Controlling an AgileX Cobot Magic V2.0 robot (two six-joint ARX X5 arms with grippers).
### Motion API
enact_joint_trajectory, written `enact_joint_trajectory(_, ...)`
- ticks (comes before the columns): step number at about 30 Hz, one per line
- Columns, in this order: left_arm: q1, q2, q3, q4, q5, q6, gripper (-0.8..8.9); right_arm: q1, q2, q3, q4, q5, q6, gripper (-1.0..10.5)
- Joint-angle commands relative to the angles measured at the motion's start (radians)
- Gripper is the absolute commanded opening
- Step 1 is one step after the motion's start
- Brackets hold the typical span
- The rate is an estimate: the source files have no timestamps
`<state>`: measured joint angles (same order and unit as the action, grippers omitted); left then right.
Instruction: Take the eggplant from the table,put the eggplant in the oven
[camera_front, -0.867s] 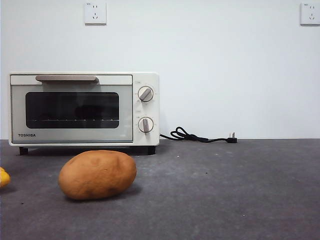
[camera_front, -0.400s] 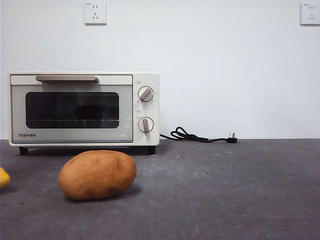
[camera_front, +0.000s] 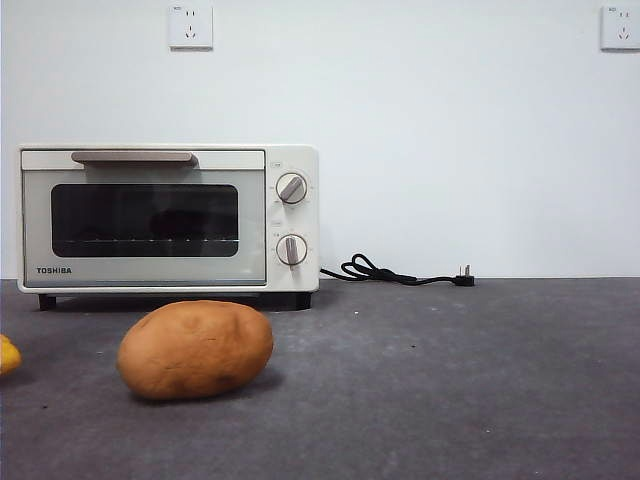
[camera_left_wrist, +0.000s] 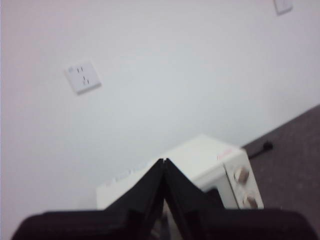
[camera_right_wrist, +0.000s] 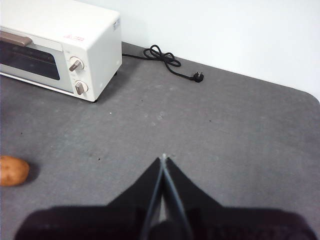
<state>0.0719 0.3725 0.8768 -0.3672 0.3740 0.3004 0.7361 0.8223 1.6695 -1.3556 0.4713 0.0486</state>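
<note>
One oven (camera_front: 168, 218), one potato (camera_front: 195, 349), door closed.

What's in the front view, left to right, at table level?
Yellow thing at the edge → potato → oven knobs → cord → plug. The oven spans behind the potato, so it's left unranked. No eggplant on the table; neither gripper shows here.

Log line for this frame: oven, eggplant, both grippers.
oven: door closed | eggplant: in oven | potato: on table | left gripper: shut, raised | right gripper: shut, above table
</note>
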Motion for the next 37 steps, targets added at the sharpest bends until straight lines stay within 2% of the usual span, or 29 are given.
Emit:
enact_joint_trajectory(1, 0.014, -0.067, -0.149, 0.051, -0.002, 0.018, -0.04, 0.003, 0.001, -0.006, -0.025, 0.000, 0.011, 0.0)
enact_joint_trajectory(8, 0.023, -0.197, -0.428, 0.085, -0.004, 0.007, -0.04, 0.003, 0.005, -0.006, -0.025, 0.001, 0.011, 0.0)
enact_joint_trajectory(13, 0.023, -0.264, -0.547, 0.085, -0.068, -0.025, -0.04, 0.003, 0.006, -0.006, -0.025, 0.000, 0.011, 0.0)
enact_joint_trajectory(17, 0.023, -0.304, -0.608, 0.085, -0.129, -0.060, -0.04, 0.003, 0.006, -0.006, -0.025, 0.000, 0.011, 0.0)
enact_joint_trajectory(22, 0.023, -0.358, -0.689, 0.085, -0.219, -0.146, -0.04, 0.003, 0.006, -0.006, -0.025, 0.000, 0.011, 0.0)
enact_joint_trajectory(33, 0.011, -0.369, -0.829, 0.082, -0.218, -0.277, -0.04, 0.003, 0.006, -0.006, -0.025, 0.001, 0.011, 0.0)
enact_joint_trajectory(37, 0.005, -0.369, -0.831, 0.085, -0.218, -0.280, -0.04, 0.003, 0.006, -0.006, -0.025, 0.000, 0.011, 0.0)
